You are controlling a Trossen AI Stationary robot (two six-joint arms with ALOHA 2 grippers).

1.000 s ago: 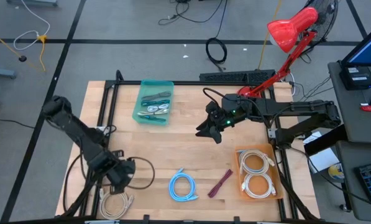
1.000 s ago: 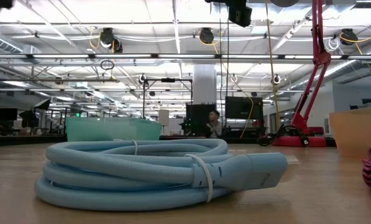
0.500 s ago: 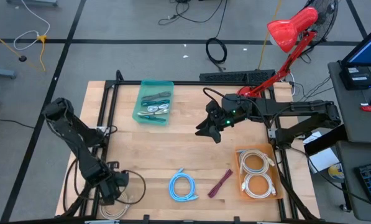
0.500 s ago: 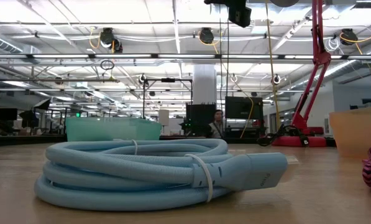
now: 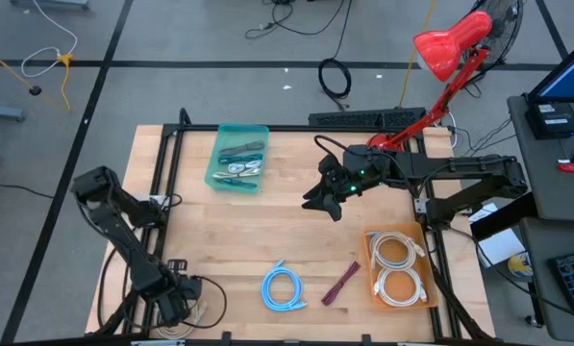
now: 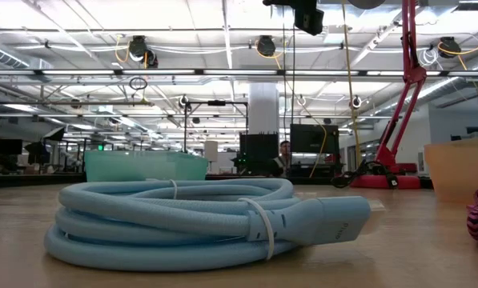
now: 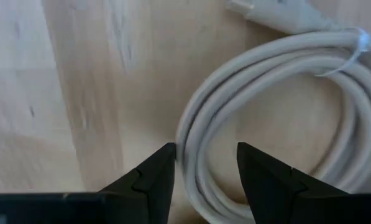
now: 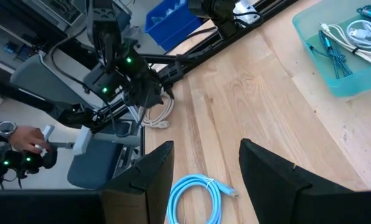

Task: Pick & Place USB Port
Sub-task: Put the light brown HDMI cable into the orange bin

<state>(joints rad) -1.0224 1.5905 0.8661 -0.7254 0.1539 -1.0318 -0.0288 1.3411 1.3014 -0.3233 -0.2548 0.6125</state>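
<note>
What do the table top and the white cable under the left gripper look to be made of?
Table top: pale wood, probably butcher-block planks, matte; grain streaks and board seams show. White cable: looks like smooth plastic or rubber jacket with a slight sheen, coiled and bound by a thin tie. Left gripper stands open astride one side of the coil.

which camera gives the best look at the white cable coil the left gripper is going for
The left wrist view: the white cable coil fills it, strands between the open left gripper fingers. The high view shows it mostly hidden under that gripper; the right wrist view shows it small and distant; the low view misses it.
</note>
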